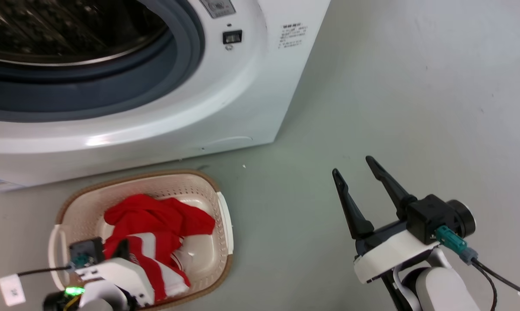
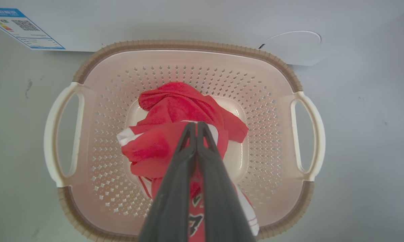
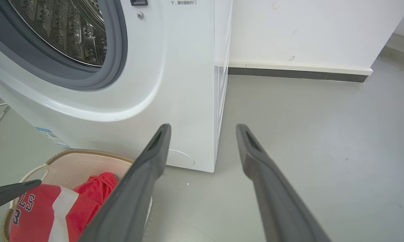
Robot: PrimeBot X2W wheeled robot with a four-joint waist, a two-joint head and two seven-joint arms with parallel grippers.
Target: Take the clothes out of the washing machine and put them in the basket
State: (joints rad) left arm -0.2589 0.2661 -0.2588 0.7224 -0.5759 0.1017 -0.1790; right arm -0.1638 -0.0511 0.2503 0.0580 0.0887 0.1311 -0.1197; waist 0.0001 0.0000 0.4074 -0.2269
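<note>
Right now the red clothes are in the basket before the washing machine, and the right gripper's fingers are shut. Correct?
Not quite. The fingers of the right gripper stand wide apart, empty, as the right wrist view shows. The clothes are indeed in the basket before the washing machine.

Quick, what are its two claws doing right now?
Left gripper: shut, pinching the red clothes over the basket.
Right gripper: open, holding nothing.
</note>
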